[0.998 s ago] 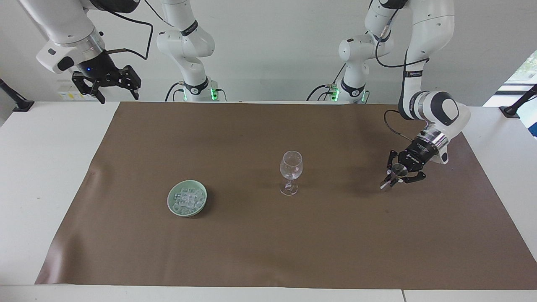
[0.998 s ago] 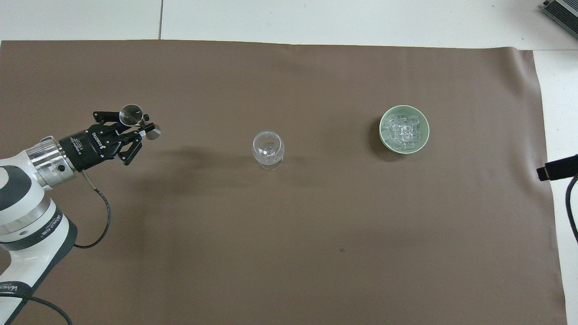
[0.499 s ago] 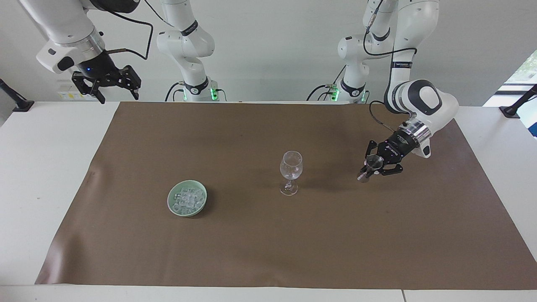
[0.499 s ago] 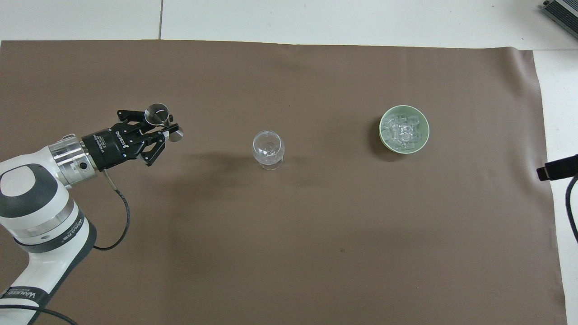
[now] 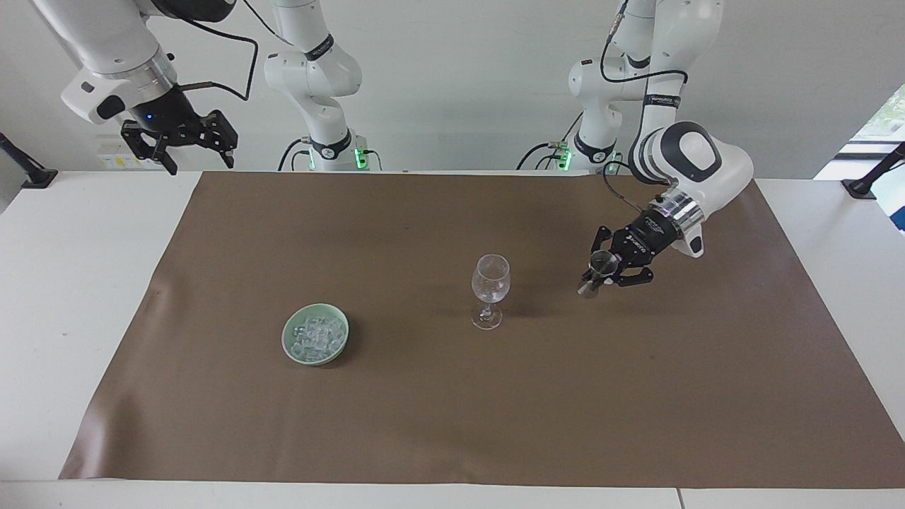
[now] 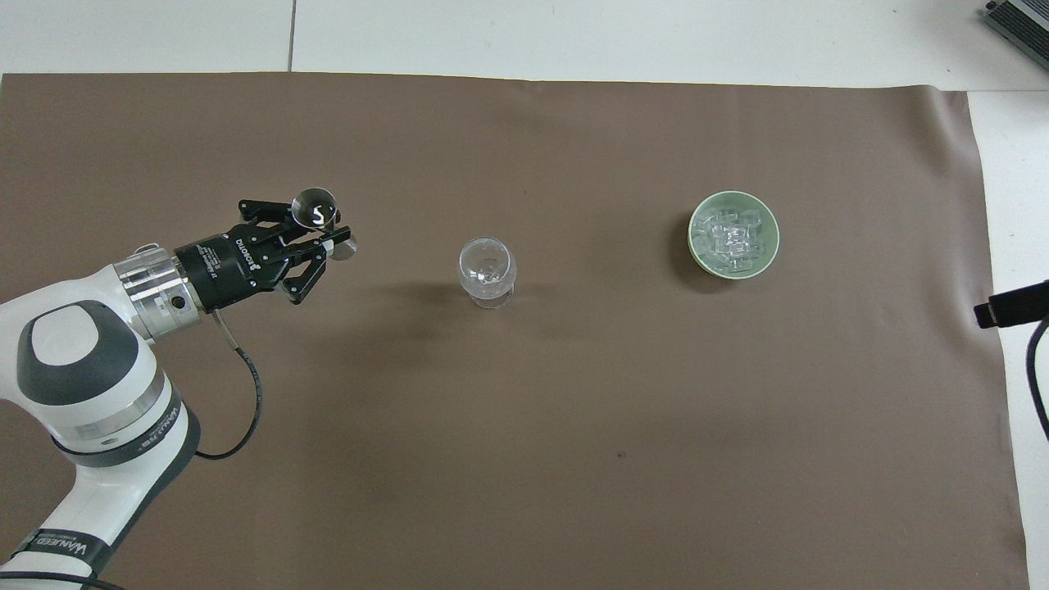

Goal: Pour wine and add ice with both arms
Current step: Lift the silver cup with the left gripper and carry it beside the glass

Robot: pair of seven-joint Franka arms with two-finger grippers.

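My left gripper [image 5: 599, 273] [image 6: 322, 229] hangs over the brown mat, shut on a small metal jigger [image 5: 596, 271] [image 6: 315, 208]. The jigger is tilted and is toward the left arm's end from the glass, well apart from it. A glint shows in its upper cup; I cannot tell whether wine is inside. The clear stemmed glass [image 5: 490, 281] [image 6: 488, 266] stands upright mid-mat. The ice [image 5: 317, 332] [image 6: 732, 239] is heaped in a pale green bowl [image 5: 290, 345] [image 6: 693, 238] toward the right arm's end. My right gripper [image 5: 189, 154] waits open and high over the table's corner at the right arm's end.
The brown mat [image 5: 438, 424] [image 6: 524, 459] covers most of the white table [image 5: 63, 283]. A grey device's corner [image 6: 1020, 20] shows at the table edge farthest from the robots.
My left gripper has carried the jigger across the mat toward the glass and a little higher. The right arm, the glass and the bowl have not moved.
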